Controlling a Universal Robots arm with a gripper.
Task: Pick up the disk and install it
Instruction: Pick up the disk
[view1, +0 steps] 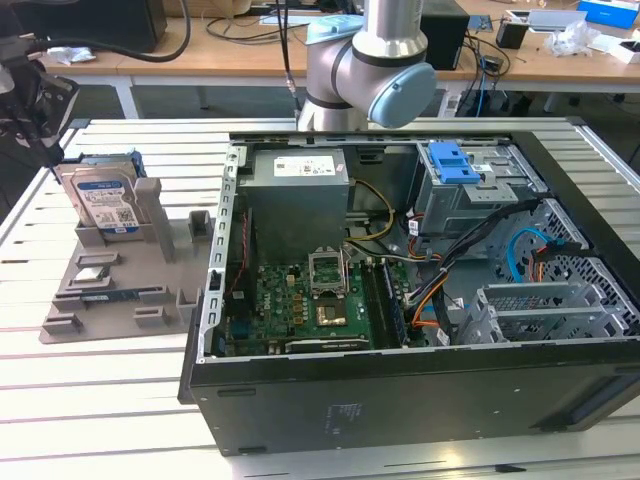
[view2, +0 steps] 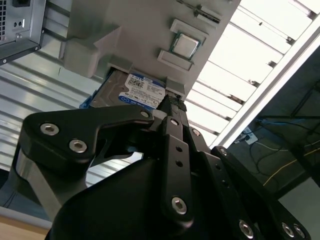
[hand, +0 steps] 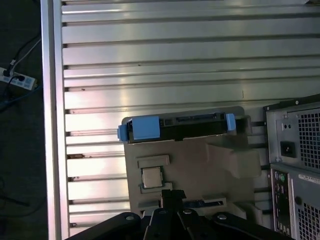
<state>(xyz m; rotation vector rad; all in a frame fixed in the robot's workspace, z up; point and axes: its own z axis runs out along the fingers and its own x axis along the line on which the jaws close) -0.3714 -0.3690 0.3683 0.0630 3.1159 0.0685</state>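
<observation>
Exterior view first: where is the disk (view1: 105, 205)?

It stands on edge in a grey holder (view1: 120, 290) on the slatted metal table (view1: 100, 400), at about nine o'clock from the open computer case (view1: 400, 390). Its label faces the camera.

And the gripper (hand: 173, 194)?

In both wrist views its fingers (view2: 172, 107) meet at the tips with nothing between them, so it holds nothing.

What is it nearest to?

The holder. In the first wrist view the tips hang over it, close to a small square chip (hand: 151, 177) that sits in a recess. The disk shows there edge-on in its slot, with a blue rail at each end.

Does it touch the disk?

In the second wrist view the tips lie just beside the disk's labelled face. Touching or apart, I cannot tell.

So the disk is not in the case?

No, it is well apart from it, in the holder.

What does the case show in the exterior view?

A green board (view1: 300, 300) lies on its floor, and a grey box (view1: 300, 200) sits at twelve o'clock from the board. A blue latch (view1: 450, 160) tops a metal cage at about two o'clock. The arm's base (view1: 365, 70) stands past the case, at twelve o'clock.
</observation>
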